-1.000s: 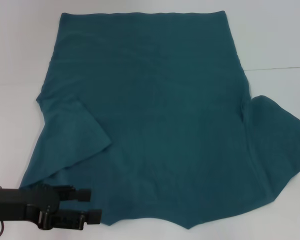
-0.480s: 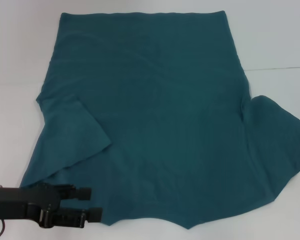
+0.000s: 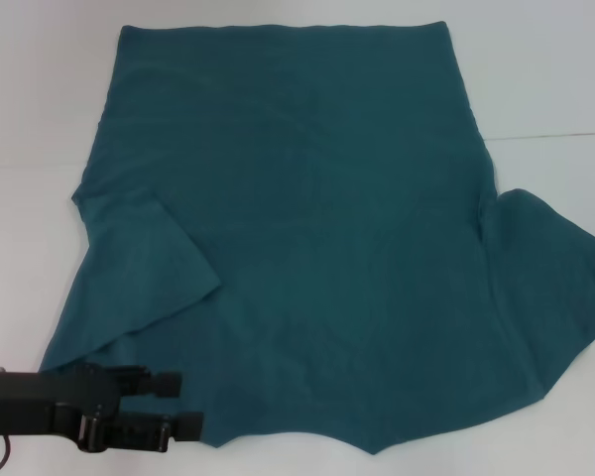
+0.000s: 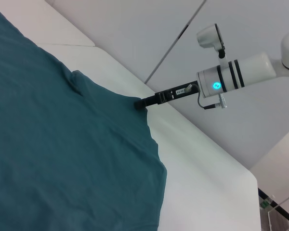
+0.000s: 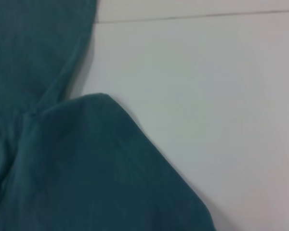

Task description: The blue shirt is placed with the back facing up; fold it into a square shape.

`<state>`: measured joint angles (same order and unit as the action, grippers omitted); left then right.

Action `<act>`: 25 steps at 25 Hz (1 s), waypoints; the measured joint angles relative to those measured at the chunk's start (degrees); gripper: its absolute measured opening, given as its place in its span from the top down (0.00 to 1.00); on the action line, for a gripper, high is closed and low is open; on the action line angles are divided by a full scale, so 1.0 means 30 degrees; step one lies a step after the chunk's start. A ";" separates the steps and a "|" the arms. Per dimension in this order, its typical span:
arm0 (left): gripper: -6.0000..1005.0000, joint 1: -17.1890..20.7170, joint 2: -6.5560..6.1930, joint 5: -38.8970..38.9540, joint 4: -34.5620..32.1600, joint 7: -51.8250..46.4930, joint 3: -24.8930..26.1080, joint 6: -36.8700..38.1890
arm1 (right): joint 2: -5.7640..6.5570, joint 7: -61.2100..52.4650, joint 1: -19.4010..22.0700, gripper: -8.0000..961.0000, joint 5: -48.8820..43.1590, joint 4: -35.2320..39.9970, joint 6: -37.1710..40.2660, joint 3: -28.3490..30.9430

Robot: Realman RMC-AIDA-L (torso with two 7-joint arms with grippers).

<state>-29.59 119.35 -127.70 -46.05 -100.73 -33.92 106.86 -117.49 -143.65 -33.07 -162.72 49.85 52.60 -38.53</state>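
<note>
The blue shirt [image 3: 307, 238] lies spread flat on the white table [image 3: 40, 119], plain side up, with its hem at the far side. Its left sleeve is folded in over the body, and the right sleeve [image 3: 545, 288] spreads outward. My left gripper [image 3: 185, 405] is open at the shirt's near left corner, low over the fabric edge. The head view does not show my right gripper. In the left wrist view, the right gripper [image 4: 140, 103] reaches the edge of the shirt [image 4: 62, 159] at the sleeve. The right wrist view shows the sleeve [image 5: 86, 168] from close above.
A seam line [image 3: 555, 136] crosses the white table to the right of the shirt. The table's far edge and corner [image 4: 248, 173] show in the left wrist view, with the floor beyond.
</note>
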 joint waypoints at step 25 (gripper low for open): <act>0.12 0.0107 0.0001 0.0000 0.0030 0.0001 0.0010 -0.0152 | -0.0891 0.0536 0.1064 0.95 0.5366 0.5703 0.2168 -0.6119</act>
<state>-29.26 119.36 -127.70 -45.96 -100.72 -33.89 106.41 -120.16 -142.05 -29.87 -146.62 66.96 59.10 -56.89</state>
